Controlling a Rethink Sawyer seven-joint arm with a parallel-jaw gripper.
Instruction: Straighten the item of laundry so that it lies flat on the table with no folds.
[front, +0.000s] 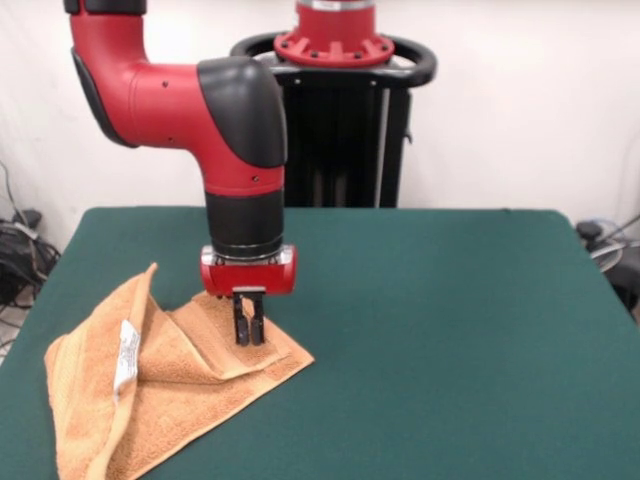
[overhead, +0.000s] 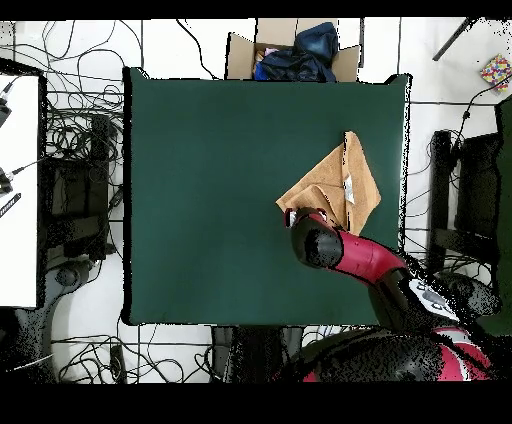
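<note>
The orange-tan towel (front: 150, 390) lies crumpled at the table's front left, folded over itself, with one corner standing up and its white label (front: 126, 358) showing on a ridge. My gripper (front: 248, 343) points straight down with its tips on the towel's far right part, the fingers (front: 240, 328) close together and pinching the cloth. In the overhead view the towel (overhead: 335, 180) lies near the table's right edge, and the arm's head (overhead: 318, 240) covers the gripper. The green table (front: 450, 330) is far larger than the towel.
The robot pedestal (front: 340, 110) stands behind the table's far edge. In the overhead view a cardboard box with dark clothes (overhead: 292, 52) sits beyond the table's top edge. Cables (overhead: 80, 140) lie on the floor at the left.
</note>
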